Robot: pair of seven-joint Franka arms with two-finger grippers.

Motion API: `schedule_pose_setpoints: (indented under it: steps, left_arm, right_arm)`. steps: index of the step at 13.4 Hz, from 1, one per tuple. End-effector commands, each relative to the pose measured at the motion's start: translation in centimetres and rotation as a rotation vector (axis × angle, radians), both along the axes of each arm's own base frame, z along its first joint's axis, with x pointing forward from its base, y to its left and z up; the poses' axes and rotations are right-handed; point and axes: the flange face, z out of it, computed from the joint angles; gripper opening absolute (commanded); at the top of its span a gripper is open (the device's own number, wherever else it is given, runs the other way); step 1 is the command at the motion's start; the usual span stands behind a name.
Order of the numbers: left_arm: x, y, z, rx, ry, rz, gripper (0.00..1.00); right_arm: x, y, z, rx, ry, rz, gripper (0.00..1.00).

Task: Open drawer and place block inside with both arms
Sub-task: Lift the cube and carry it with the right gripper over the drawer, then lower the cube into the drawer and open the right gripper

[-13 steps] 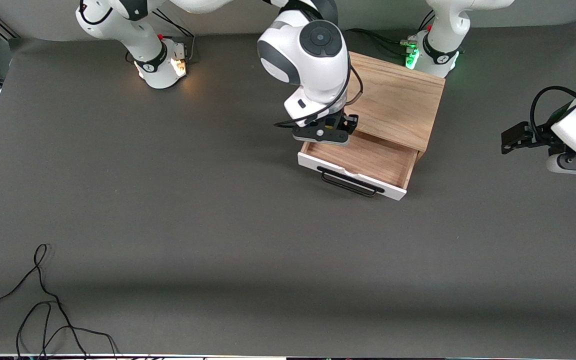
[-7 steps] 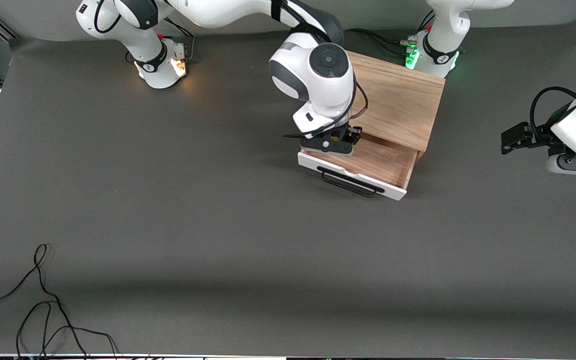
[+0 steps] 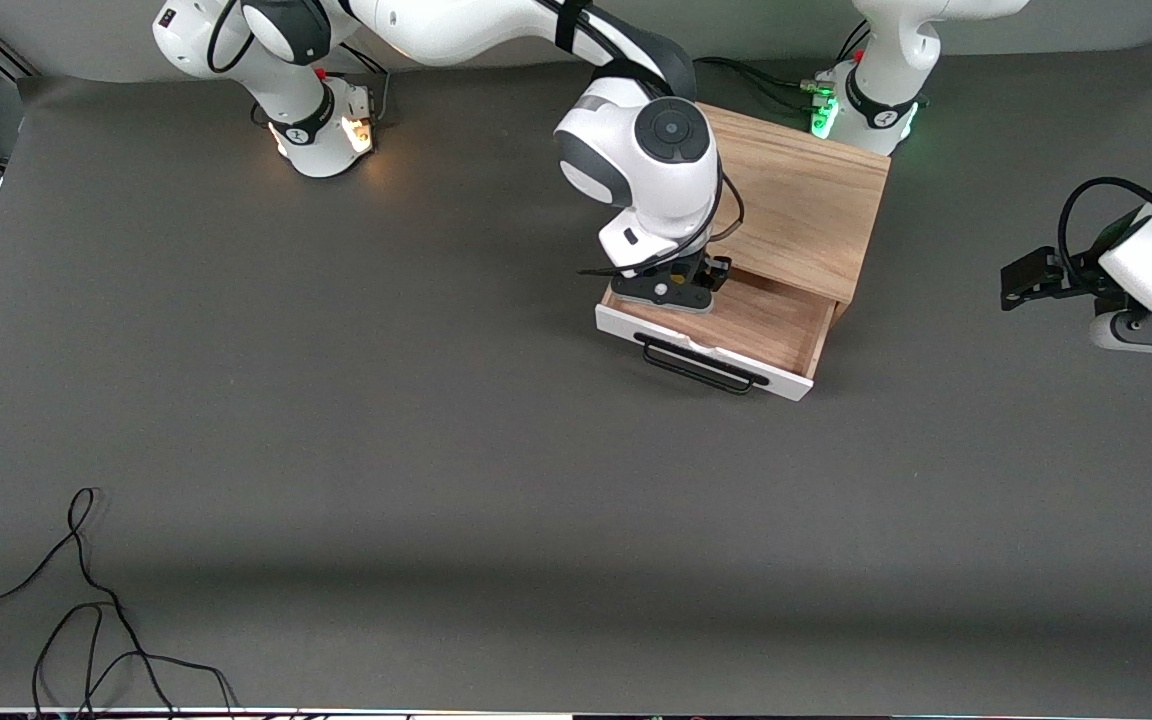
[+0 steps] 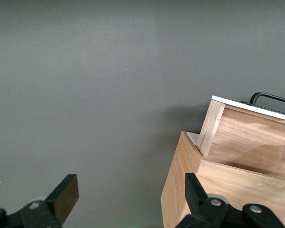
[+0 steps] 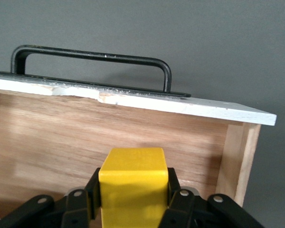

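The drawer stands pulled open from the light oak box, its white front and black bar handle toward the front camera. My right gripper is down in the drawer at the right arm's end, shut on the yellow block. The right wrist view shows the block between the fingers, above the wood floor, with the drawer's front and handle ahead. My left gripper is open and empty, waiting over bare table at the left arm's end. Its wrist view shows the box and drawer corner.
A loose black cable lies on the grey table near the front camera at the right arm's end. The two arm bases stand along the table's back edge, the left arm's beside the box.
My right gripper has moved down and a little toward the left arm's end, lowering the block into the open drawer. The left arm has barely moved.
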Motion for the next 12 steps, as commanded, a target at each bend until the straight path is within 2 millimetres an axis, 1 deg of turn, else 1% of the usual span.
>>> schedule_pose_setpoints:
  steps: [1,3,4,5,6,7,8,9,10,12]
  left_arm:
    - [0.0,0.0,0.5,0.013,-0.005,-0.016,1.0]
    - [0.1,0.0,0.4,0.013,-0.004,-0.017,1.0]
    - [0.1,0.0,0.4,0.013,-0.004,-0.017,1.0]
    - [0.0,0.0,0.5,0.013,-0.004,-0.017,1.0]
    - [0.0,0.0,0.5,0.013,-0.005,-0.017,1.0]
    - [0.0,-0.1,0.5,0.013,-0.005,-0.019,1.0]
    - [0.0,0.0,0.5,0.013,-0.005,-0.017,1.0]
    - [0.1,0.0,0.4,0.013,-0.002,-0.017,1.0]
    - [0.0,0.0,0.5,0.013,-0.004,-0.017,1.0]
    - [0.0,0.0,0.5,0.013,-0.004,-0.017,1.0]
  right_arm:
    - [-0.1,0.7,-0.5,0.006,-0.005,-0.022,0.26]
    - [-0.1,0.7,-1.2,-0.001,0.0,-0.022,0.29]
    - [-0.2,0.8,-2.0,-0.01,0.004,-0.028,0.31]
    - [-0.3,0.9,-2.2,-0.009,0.003,-0.029,0.32]
    - [-0.5,1.1,-2.9,-0.01,0.003,-0.027,0.32]
    - [-0.5,1.2,-3.4,-0.014,0.005,-0.029,0.35]
    - [-0.5,1.2,-3.7,-0.014,0.005,-0.029,0.52]
    - [-0.4,1.2,-3.7,-0.015,0.004,-0.03,0.74]
    - [-0.9,1.5,-3.7,-0.023,-0.008,-0.016,1.0]
    - [-1.5,1.9,-3.6,-0.045,-0.041,0.009,1.0]
